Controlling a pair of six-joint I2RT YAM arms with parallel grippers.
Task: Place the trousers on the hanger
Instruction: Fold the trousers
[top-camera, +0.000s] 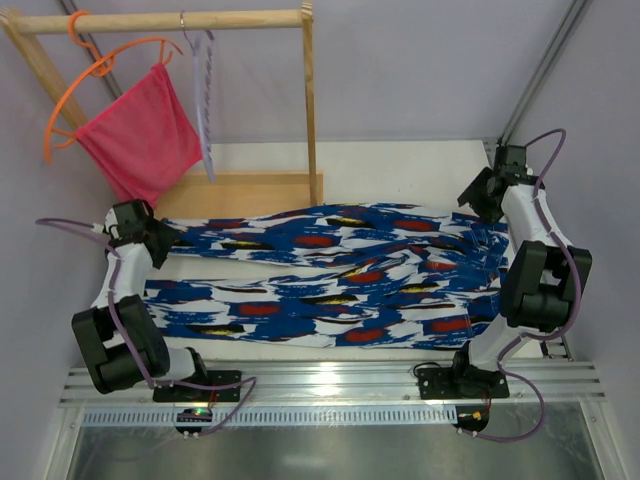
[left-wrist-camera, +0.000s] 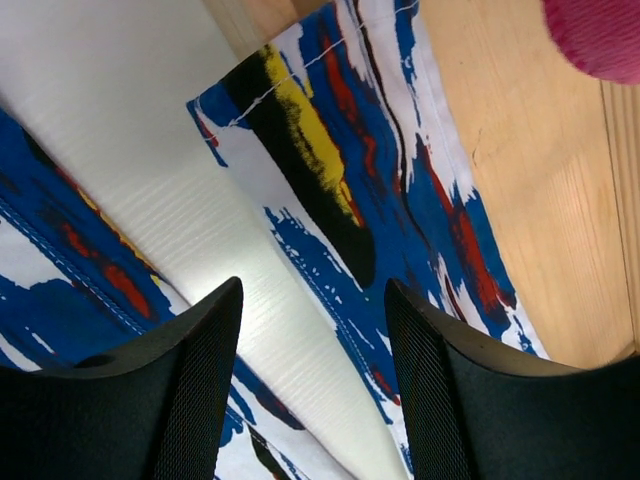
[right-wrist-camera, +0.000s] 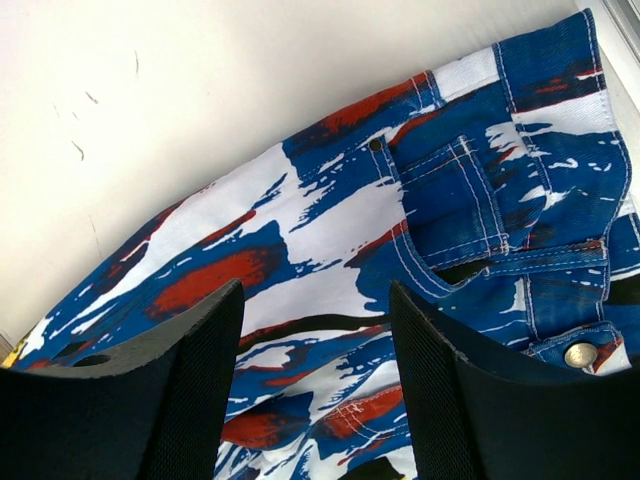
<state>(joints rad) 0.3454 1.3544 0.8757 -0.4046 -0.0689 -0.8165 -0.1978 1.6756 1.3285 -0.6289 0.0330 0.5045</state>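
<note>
trousers (top-camera: 330, 275) flat across the table (top-camera: 400, 160), hanger (top-camera: 205, 100) up on the far rail (top-camera: 160, 20)
left gripper (left-wrist-camera: 313, 300) spread over the leg ends, right gripper (right-wrist-camera: 315, 300) spread over the waistband at right, neither pinching anything

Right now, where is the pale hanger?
Top view, upper left: the hanger hangs from the wooden rail, just right of the pink cloth.
</note>
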